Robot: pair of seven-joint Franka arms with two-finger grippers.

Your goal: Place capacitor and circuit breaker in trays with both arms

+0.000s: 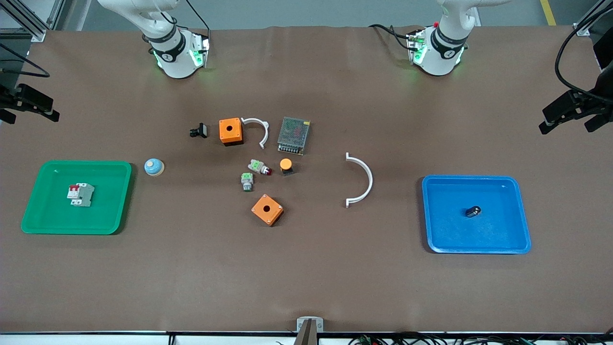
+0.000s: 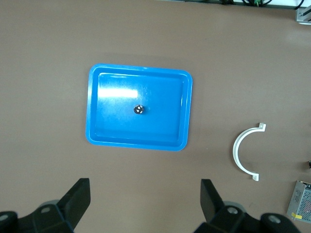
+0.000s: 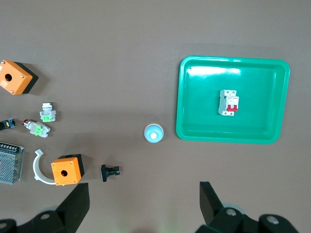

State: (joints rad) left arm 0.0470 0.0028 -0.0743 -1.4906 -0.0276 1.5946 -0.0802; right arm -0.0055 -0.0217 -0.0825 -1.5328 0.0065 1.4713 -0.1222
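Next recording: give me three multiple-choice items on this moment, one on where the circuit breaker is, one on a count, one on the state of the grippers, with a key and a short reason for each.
1. Where does the circuit breaker lie?
A. In the green tray
B. In the blue tray
C. On the bare table beside the orange boxes

2. How many orange boxes are on the table?
A. One
B. Two
C. Four

3. How do the two grippers stand?
A. Both shut on parts
B. Left open, right shut on the capacitor
C. Both open and holding nothing

Key:
1 A: the grey block with the red lever rests inside the green tray, while the capacitor lies in the blue tray.
2 B: one orange box lies nearer the robots, another nearer the front camera.
3 C: the left gripper and the right gripper show spread fingers with nothing between them.
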